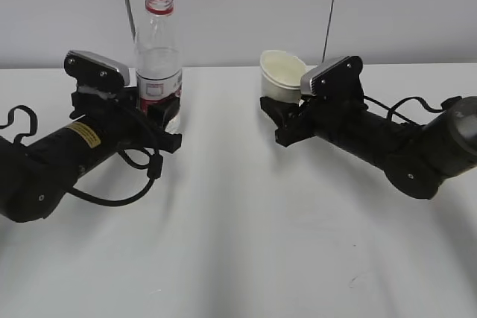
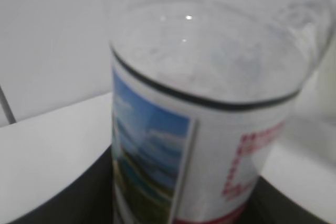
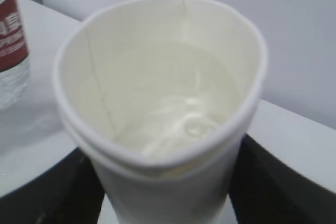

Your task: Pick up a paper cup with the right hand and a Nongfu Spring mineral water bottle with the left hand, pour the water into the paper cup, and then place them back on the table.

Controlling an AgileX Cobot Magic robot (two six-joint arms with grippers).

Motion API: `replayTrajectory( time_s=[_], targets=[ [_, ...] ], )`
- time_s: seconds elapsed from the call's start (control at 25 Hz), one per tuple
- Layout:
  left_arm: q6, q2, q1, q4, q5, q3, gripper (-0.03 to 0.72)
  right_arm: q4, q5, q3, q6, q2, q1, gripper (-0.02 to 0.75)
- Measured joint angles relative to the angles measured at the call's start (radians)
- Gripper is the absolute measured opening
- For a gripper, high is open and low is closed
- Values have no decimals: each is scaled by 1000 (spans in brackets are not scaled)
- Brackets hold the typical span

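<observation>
Exterior view, left side: black left hand (image 1: 165, 126) with yellow sticker and looped cable lies low over the plain white table (image 1: 238, 243), its two fingers clamped around the lower body of the tall clear Nongfu Spring mineral water bottle (image 1: 158, 57), which stands upright, uncapped, red neck ring showing. Right side: black right hand (image 1: 279, 117) with grey-faced block grips the small cream-white paper cup (image 1: 283, 76) near its base, cup squeezed slightly oval and tipped toward camera, well apart from the bottle. Right wrist view shows a shallow pool of clear water (image 3: 184, 121) in the cup's bottom.
</observation>
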Motion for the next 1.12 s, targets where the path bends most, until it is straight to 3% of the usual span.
replayTrajectory(
  time_s=[0.24,0.56,1.12],
  targets=[
    [-95,26,0,51,-83,0,349,149,-40,0,-9,78,0,486],
    [-183,109,-1,162,-87,0,349,153,-88,0,-11,149,0,486],
    [-205,165,-1,177,-123,-4,349,145,-132,-2,-25,201,0,486]
  ],
)
